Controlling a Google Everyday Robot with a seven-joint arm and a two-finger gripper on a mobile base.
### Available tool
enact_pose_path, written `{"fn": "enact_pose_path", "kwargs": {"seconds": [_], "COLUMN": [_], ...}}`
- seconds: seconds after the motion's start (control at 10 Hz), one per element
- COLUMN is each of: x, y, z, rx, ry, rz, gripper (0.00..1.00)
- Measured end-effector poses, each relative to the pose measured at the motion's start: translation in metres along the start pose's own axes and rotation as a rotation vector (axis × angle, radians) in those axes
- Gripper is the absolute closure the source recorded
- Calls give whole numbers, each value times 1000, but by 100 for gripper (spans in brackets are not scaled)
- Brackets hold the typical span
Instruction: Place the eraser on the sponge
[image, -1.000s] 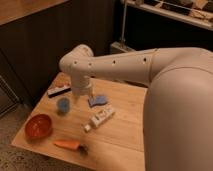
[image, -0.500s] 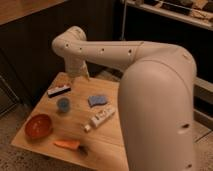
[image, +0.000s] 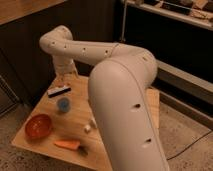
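The eraser (image: 59, 91) is a long, narrow bar, dark with a pale strip along its top face, and it lies flat near the far left of the table (image: 54, 119), running roughly left to right with its right end a little farther back. The gripper (image: 65, 75) hangs at the table's far edge, just behind and slightly right of the eraser; it is well above it and not touching it, but whether the gripper is spread or pressed together cannot be told, since it shows only as a pale blur under the wrist. Compared with half a second ago, the eraser lies where it did, while the arm (image: 120, 100) has swung to the left: its thick white link now fills the middle and right of the view and covers the spot where the sponge showed before, so the sponge is hidden. Most of the white tube (image: 90, 125) is covered too, and only its cap end peeks out at the arm's left edge. In front of the eraser stands a blue cup (image: 63, 104), nearer still an orange bowl (image: 39, 126), and a carrot (image: 67, 144) lies by the front edge.
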Motion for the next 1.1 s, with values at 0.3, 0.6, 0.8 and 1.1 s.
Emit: {"fn": "enact_pose_path", "kwargs": {"seconds": [0.3,0.6,0.8,1.1], "x": [1,1,-7,-20], "y": [0,1,-3,-16], "z": [2,7,10,16], "rx": [-1,-6,-10,9], "ry": [6,-38,-94,-132], "rz": [-19,-156,-330,-581], "gripper": [35,35,35,35]}}
